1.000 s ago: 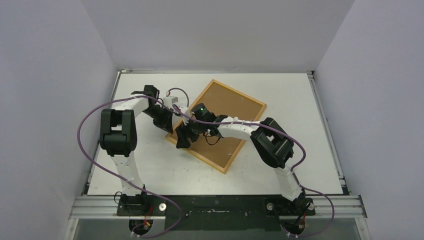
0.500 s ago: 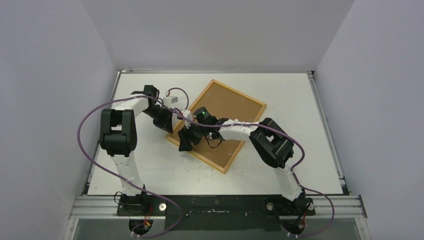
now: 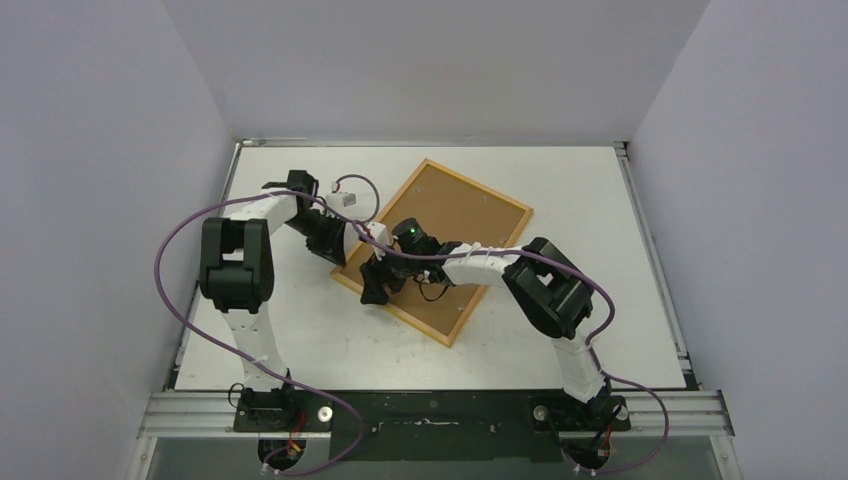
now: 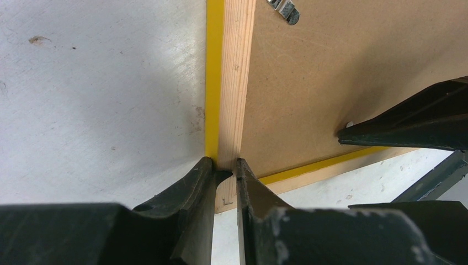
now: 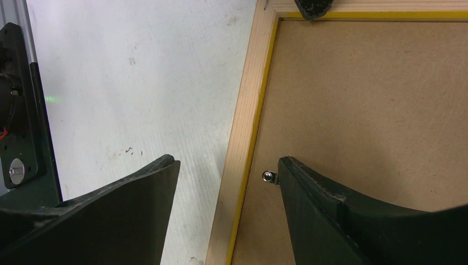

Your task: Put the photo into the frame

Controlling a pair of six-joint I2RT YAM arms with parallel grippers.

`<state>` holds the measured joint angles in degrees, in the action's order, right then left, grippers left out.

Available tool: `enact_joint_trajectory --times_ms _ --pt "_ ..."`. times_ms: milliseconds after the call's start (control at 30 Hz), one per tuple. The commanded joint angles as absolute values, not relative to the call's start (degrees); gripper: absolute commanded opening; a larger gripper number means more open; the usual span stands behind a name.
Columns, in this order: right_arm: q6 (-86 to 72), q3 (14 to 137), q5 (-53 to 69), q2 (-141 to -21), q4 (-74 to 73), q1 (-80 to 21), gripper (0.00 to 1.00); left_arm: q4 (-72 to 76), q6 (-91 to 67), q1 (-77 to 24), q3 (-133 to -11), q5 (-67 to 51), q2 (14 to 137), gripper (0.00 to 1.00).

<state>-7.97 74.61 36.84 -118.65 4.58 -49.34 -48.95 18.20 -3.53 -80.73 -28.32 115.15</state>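
Observation:
The frame (image 3: 467, 312) lies face down and askew on the table, pale wood back up with a yellow lip, and a brown backing panel (image 3: 450, 205) sits in it. The photo is hidden. My left gripper (image 3: 340, 250) is shut on the frame's wooden rail (image 4: 234, 83) near its left corner (image 4: 225, 168). My right gripper (image 3: 375, 287) is open over the near-left rail (image 5: 248, 110). In the right wrist view (image 5: 229, 171) one finger is over the table and the other over the panel, beside a small metal tab (image 5: 268, 176).
White table (image 3: 600, 300) with grey walls on three sides and an aluminium rail (image 3: 430, 410) at the near edge. A second metal clip (image 4: 282, 8) lies on the panel. Purple cables loop over both arms. Black hardware (image 5: 16, 110) shows at the right wrist view's left edge.
My right gripper has shifted a little towards the near side along the frame's left rail. The left gripper and the frame have not moved.

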Motion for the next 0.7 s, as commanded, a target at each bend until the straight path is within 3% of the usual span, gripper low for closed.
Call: enact_joint_trajectory --times_ms 0,667 --pt "-7.21 72.48 35.17 -115.88 2.12 -49.44 0.67 -48.89 18.46 -2.81 -81.65 -26.77 116.81 0.1" --pt "-10.91 67.44 34.67 -111.85 4.6 -50.44 0.67 -48.43 18.18 -2.81 -81.48 -26.79 116.88 0.09"
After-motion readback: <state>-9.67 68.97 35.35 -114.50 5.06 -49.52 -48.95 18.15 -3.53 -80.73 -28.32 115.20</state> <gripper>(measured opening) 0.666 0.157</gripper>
